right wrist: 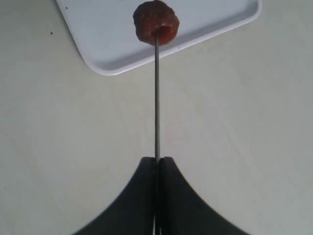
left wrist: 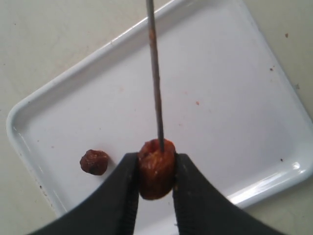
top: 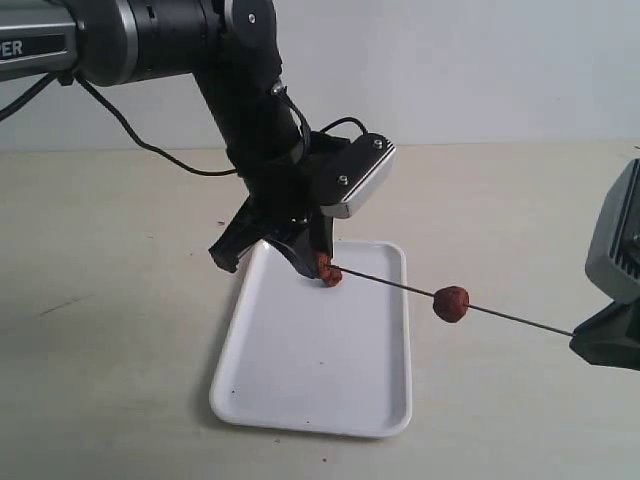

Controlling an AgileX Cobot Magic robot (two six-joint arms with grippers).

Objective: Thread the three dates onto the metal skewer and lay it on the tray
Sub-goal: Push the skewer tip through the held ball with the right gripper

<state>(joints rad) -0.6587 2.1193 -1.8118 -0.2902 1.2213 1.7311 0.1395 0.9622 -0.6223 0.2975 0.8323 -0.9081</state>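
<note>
The left gripper (top: 318, 262) was clamped on one date (left wrist: 156, 171), its two fingers pressed against the date's opposite sides, above the tray's (top: 300, 400) far end. The right gripper (right wrist: 156, 164) was fully closed on the butt end of the metal skewer (top: 400, 285), off the tray to the right and clear of the table.

The skewer's long axis ran straight from the right gripper toward the left one, crossing above the tray's right rim and dipping slightly toward the tip. The tip sat in the exposed face of the clamped date, in line with the gap between the left fingers. A second date (top: 451, 303) was already threaded about midway along the rod.

The third date (left wrist: 94, 162) lay loose on the tray, just beside the left gripper and well apart from the right.

Judgement: the next push had to follow the rod's axis, toward the right gripper. Any sideways offset would likely bend the rod or tear the date.
</note>
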